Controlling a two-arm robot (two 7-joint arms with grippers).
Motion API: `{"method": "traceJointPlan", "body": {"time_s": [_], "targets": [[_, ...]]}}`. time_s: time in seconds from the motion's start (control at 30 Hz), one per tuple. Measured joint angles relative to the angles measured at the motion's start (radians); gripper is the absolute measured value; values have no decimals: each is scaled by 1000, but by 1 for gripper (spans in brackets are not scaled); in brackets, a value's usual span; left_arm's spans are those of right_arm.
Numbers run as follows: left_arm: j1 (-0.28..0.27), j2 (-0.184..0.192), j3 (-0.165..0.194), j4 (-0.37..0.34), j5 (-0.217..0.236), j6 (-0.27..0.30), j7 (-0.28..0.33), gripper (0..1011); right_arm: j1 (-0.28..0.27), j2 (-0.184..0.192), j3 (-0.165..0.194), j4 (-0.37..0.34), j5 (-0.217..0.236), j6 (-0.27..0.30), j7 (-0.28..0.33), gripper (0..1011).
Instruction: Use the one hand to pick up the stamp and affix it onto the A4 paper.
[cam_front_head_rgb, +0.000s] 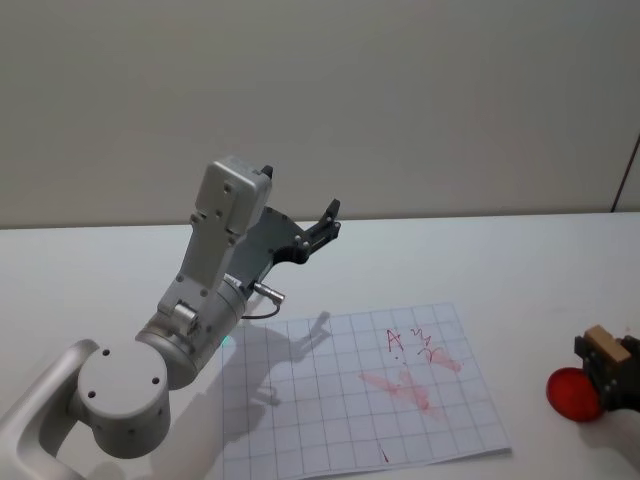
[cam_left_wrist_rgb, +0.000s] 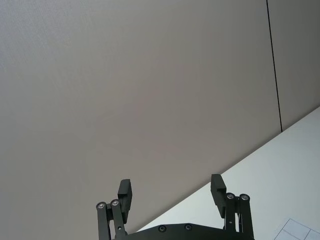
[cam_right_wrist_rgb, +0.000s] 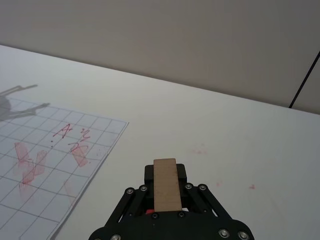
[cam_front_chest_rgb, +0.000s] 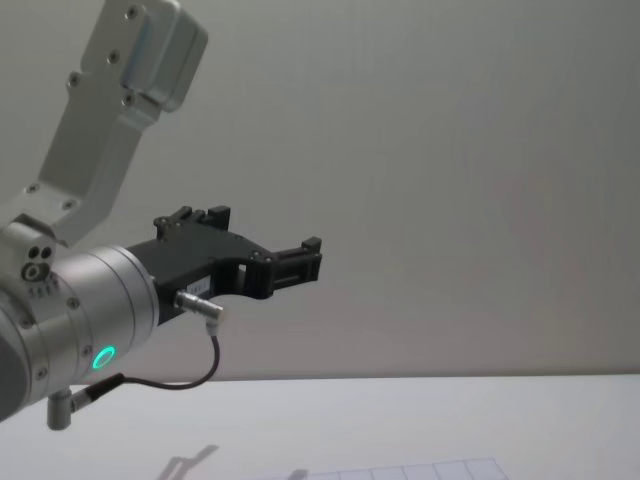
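Observation:
The stamp (cam_front_head_rgb: 607, 346) is a small wooden block. My right gripper (cam_front_head_rgb: 608, 364) is shut on it at the table's right edge, right of the paper. In the right wrist view the stamp (cam_right_wrist_rgb: 165, 184) stands upright between the black fingers (cam_right_wrist_rgb: 183, 172), and a bit of red shows beneath it. The A4 paper (cam_front_head_rgb: 330, 420) lies flat in front of me, with a thin grid and red marks and smears on its right part. It also shows left of the right gripper (cam_right_wrist_rgb: 165, 172) as the A4 paper (cam_right_wrist_rgb: 45, 165). My left gripper (cam_front_head_rgb: 326, 222) hangs open in the air above the table's far side, holding nothing.
A round red thing (cam_front_head_rgb: 572, 393) lies on the table against the right gripper's left side. Small red specks (cam_right_wrist_rgb: 200, 150) mark the tabletop right of the paper. The raised left arm (cam_front_head_rgb: 215, 290) stands over the paper's left part. A grey wall closes the far side.

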Motion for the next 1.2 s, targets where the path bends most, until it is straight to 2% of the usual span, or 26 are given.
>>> {"method": "traceJointPlan", "body": {"time_s": [0.23, 0.5, 0.63, 0.8, 1.03, 1.07, 1.13, 1.2], "targets": [[0, 0, 0, 0, 0, 0, 0, 1001, -12, 7, 3, -1, 5, 18, 4, 219], [0, 0, 0, 0, 0, 0, 0, 1001, 2, 0, -2, 10, -3, 41, 17, 219], [0, 0, 0, 0, 0, 0, 0, 1001, 6, -3, -4, 13, -6, 47, 20, 263], [0, 0, 0, 0, 0, 0, 0, 1001, 11, -6, -6, 17, -10, 53, 24, 465], [0, 0, 0, 0, 0, 0, 0, 1001, 14, -8, -7, 19, -11, 57, 26, 645], [0, 0, 0, 0, 0, 0, 0, 1001, 15, -8, -7, 20, -12, 58, 27, 707], [0, 0, 0, 0, 0, 0, 0, 1001, 15, -8, -8, 20, -12, 59, 27, 738], [0, 0, 0, 0, 0, 0, 0, 1001, 16, -9, -8, 21, -13, 60, 28, 839]]}}
